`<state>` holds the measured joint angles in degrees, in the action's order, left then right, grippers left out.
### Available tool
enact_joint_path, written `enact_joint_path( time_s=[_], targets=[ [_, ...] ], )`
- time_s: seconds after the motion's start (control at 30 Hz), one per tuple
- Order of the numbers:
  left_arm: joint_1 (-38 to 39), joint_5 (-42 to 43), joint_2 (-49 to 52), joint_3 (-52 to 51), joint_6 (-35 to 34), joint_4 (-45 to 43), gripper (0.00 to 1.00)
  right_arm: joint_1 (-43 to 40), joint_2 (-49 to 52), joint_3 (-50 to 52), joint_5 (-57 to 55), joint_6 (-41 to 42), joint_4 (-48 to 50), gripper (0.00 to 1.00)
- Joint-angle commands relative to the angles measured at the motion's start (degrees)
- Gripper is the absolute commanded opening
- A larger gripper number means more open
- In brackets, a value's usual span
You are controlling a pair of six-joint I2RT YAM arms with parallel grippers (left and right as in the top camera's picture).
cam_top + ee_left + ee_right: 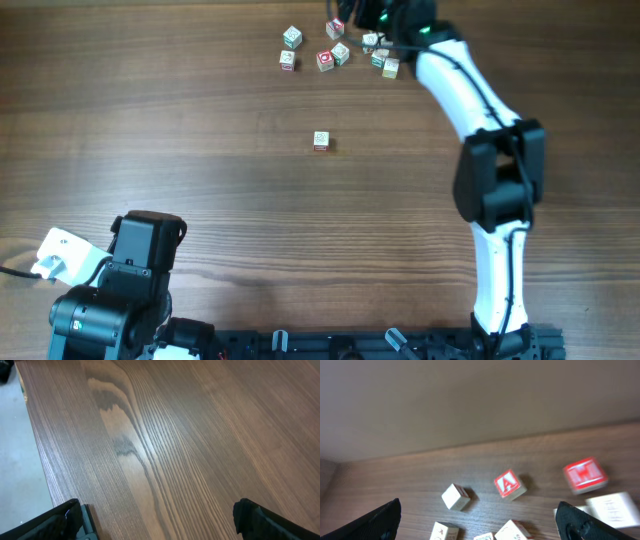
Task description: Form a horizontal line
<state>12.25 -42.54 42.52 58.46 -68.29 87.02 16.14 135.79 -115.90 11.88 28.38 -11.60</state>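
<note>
Several small wooden letter cubes lie loosely scattered at the table's far edge (pixel 340 52). No straight row of pale cubes shows. One lone pale cube (pixel 320 140) sits apart near the middle. My right gripper (pixel 372 24) hovers over the scattered group. In the right wrist view it (pixel 477 517) is open and empty. Between its fingers I see a pale cube (pixel 455 496), a red "A" cube (pixel 510 484), a blurred red cube (pixel 585 475) and more pale cubes at the bottom edge. My left gripper (pixel 157 517) is open and empty over bare wood at the near left.
The table's near edge (pixel 35 445) runs close to my left gripper, with grey floor beyond. The left arm fills the near left corner. The right arm (pixel 495 180) stretches along the right side.
</note>
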Motion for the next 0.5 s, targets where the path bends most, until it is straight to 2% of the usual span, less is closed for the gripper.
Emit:
enact_joint_path(
  time_s=[0.0, 0.17, 0.33, 0.47],
  targets=[
    [-0.5, -0.3, -0.2, -0.1, -1.2, 0.0, 1.00, 0.4, 4.8, -1.3, -3.3, 7.0, 2.7, 0.99],
    [-0.5, -0.3, -0.2, -0.1, -1.2, 0.0, 1.00, 0.4, 7.3, -1.3, -5.1, 9.8, 7.0, 0.99],
    [-0.5, -0.3, -0.2, -0.1, -1.2, 0.0, 1.00, 0.3, 7.6, -1.3, -10.6, 10.4, 7.3, 0.99],
    [-0.5, -0.3, -0.2, -0.1, -1.2, 0.0, 1.00, -0.1, 9.0, -1.3, -9.7, 12.4, 6.8, 0.99]
  ],
)
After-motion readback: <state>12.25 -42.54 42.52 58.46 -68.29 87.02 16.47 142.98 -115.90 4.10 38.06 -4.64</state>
